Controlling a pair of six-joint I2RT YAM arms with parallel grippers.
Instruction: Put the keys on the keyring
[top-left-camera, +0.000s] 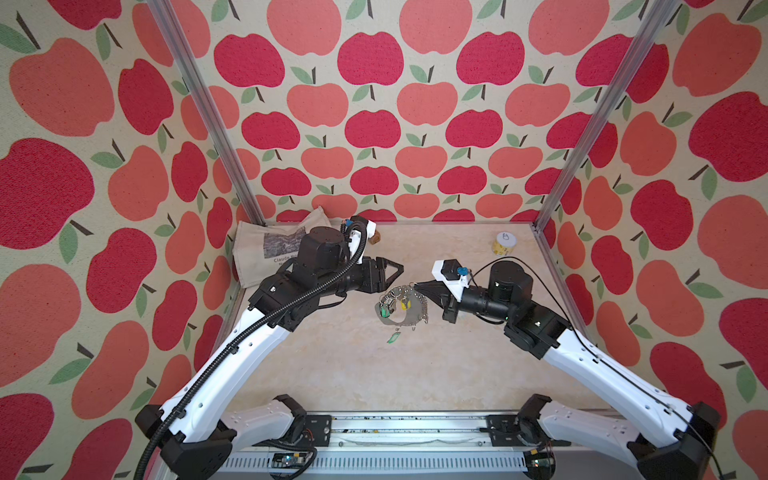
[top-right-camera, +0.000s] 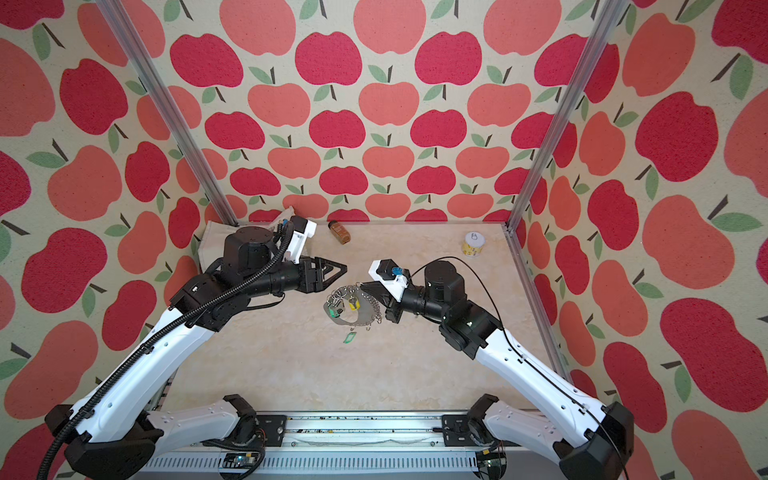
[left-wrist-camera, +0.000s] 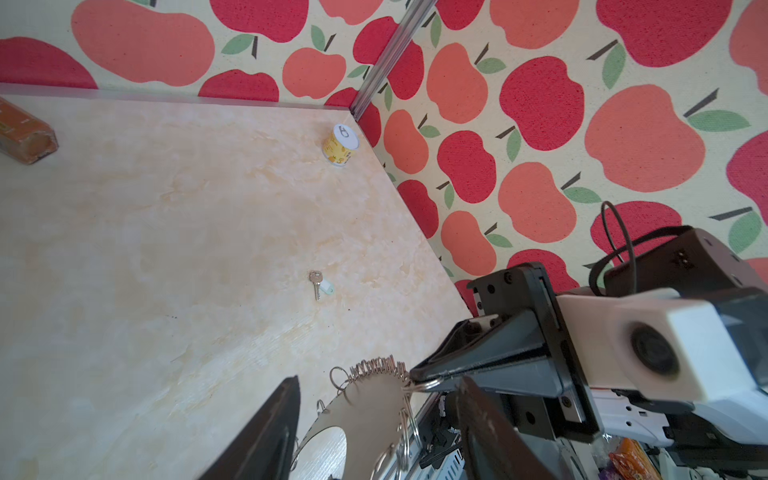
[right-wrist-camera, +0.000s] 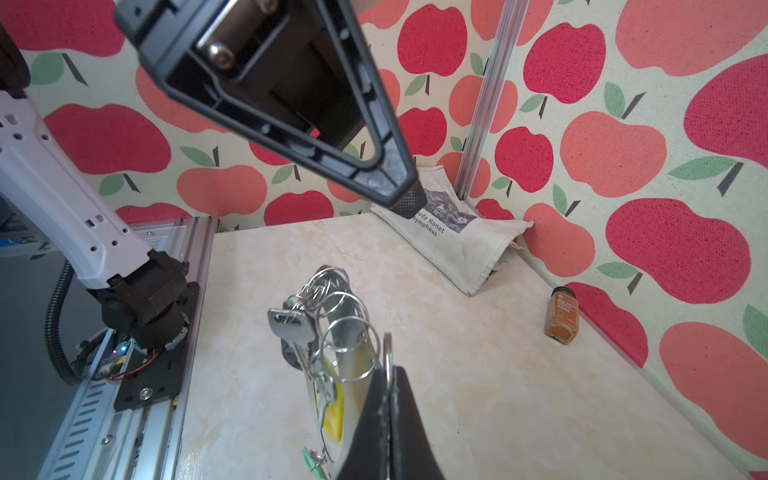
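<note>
The keys, a small silvery key with a pale mint tag, lie flat on the table and show only in the left wrist view, apart from both grippers. The keyring is a grey oval plate edged with split rings. It hangs tilted above the table centre. My right gripper is shut on one split ring at its rim. My left gripper is open just behind the plate, holding nothing. Yellow-tagged and green-tagged keys hang on the plate.
A green tag hangs below the plate. A folded canvas bag fills the back left corner, a brown spice jar lies by the back wall, and a yellow can stands at the back right.
</note>
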